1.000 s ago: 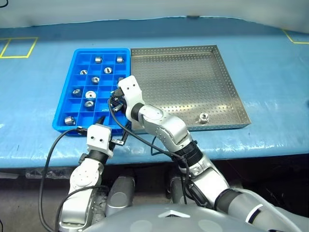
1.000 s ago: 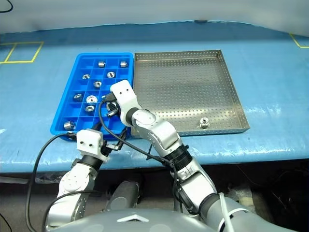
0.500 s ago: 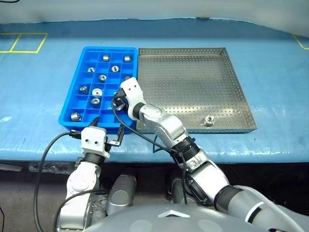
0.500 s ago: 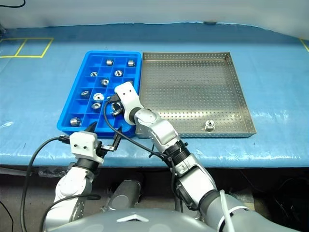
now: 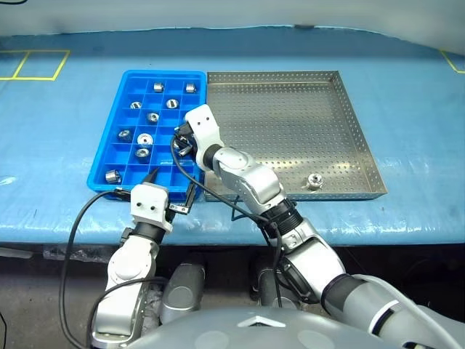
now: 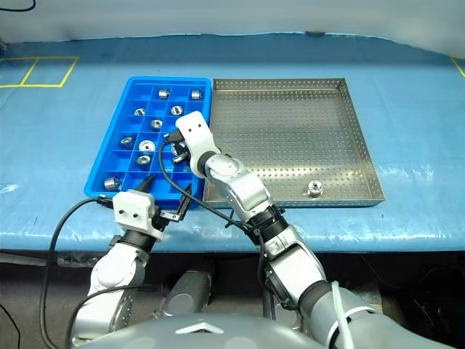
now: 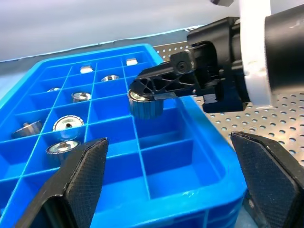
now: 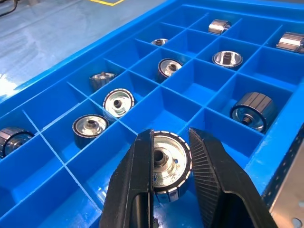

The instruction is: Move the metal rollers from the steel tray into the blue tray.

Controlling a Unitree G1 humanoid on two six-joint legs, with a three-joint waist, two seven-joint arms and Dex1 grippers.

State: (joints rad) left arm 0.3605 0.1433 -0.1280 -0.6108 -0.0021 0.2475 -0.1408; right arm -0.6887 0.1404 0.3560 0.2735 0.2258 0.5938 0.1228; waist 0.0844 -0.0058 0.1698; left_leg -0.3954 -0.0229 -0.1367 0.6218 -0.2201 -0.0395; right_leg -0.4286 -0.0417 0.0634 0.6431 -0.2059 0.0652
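Note:
My right gripper [image 8: 171,137] is shut on a metal roller [image 8: 167,164], a shiny ribbed ring with a dark centre hole. It holds the roller just above a compartment near the right side of the blue tray [image 5: 164,73]. Several more rollers [image 5: 145,139] lie in separate compartments of that tray. In the left wrist view the held roller [image 7: 145,103] hangs over the blue grid. A single roller [image 5: 314,181] rests near the front right of the steel tray [image 5: 290,116]. My left gripper [image 5: 171,186] is open at the blue tray's front edge, with nothing between its fingers.
Both trays sit side by side on a blue table cover, the steel tray to the right. Yellow tape squares [image 5: 33,64] mark the far left of the table. Black cables [image 5: 203,196] loop from my wrists near the table's front edge.
My right gripper has moved a little farther over the blue tray with the roller still in it. The left gripper stays open by the tray's front edge.

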